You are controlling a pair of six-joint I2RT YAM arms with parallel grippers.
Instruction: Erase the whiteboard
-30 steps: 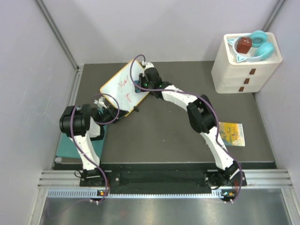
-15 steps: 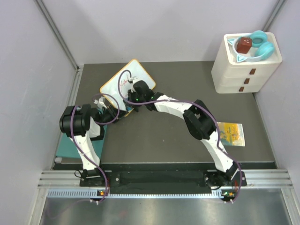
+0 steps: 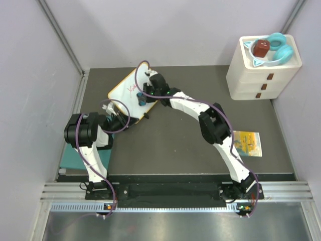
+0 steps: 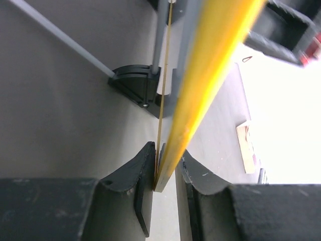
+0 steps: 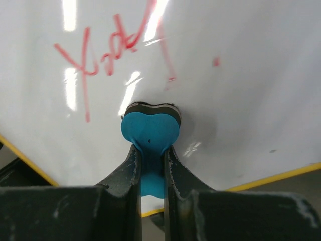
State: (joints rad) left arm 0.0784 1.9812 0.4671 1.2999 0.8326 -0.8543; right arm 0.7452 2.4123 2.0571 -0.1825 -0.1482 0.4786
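Observation:
The whiteboard [image 3: 129, 90] is white with an orange rim and stands tilted at the table's back left. Red handwriting [image 5: 108, 60] remains on it. My left gripper [image 3: 120, 122] is shut on the board's orange edge [image 4: 168, 165] at its near corner. My right gripper [image 3: 142, 96] is shut on a blue heart-shaped eraser [image 5: 150, 131] whose dark felt face presses against the board just below the red writing. The board fills the right wrist view [image 5: 241, 75].
A white drawer unit [image 3: 263, 70] at the back right carries a red object and teal headphones. A colourful booklet [image 3: 248, 143] lies on the right. A teal mat [image 3: 70, 160] lies by the left arm's base.
My right gripper with the eraser has swept down-left across the board and come back up towards its middle. Part of the red writing is gone. The left gripper keeps its hold.

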